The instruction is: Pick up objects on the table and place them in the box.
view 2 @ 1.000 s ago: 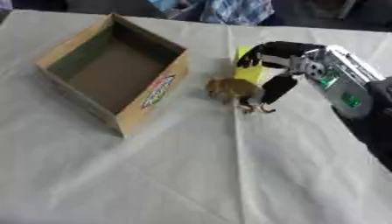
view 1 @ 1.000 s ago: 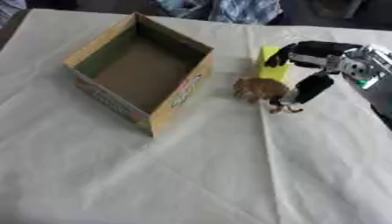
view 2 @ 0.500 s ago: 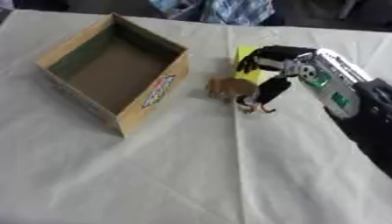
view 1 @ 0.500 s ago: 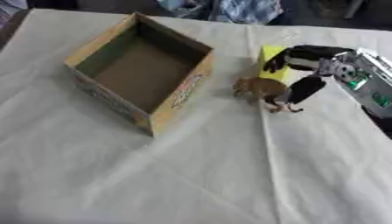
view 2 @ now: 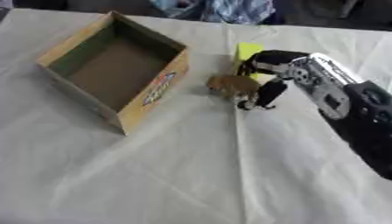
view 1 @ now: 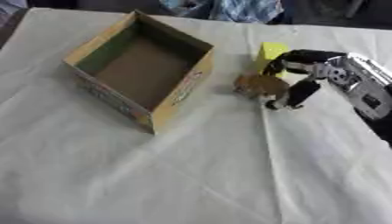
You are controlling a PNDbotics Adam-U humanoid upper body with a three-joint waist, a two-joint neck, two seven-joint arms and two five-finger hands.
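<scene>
An open cardboard box (view 1: 187,83) sits at the upper left of the white-clothed table, empty inside. To its right stands a small brown toy animal (view 1: 258,84). Just behind it lies a yellow block (view 1: 270,51). My right hand (view 1: 300,75) reaches in from the right and arches over the brown toy, fingers curled down behind it and the thumb down at its right side. Whether the fingers press on the toy I cannot tell. The left hand shows in neither view.
A white cloth (view 1: 191,175) with a long crease covers the table. Blue fabric (view 1: 229,8) lies beyond the far edge. My silver and black right forearm (view 2: 348,109) crosses the right side.
My right hand has moved slightly left and lower around the brown toy. The toy has not visibly moved.
</scene>
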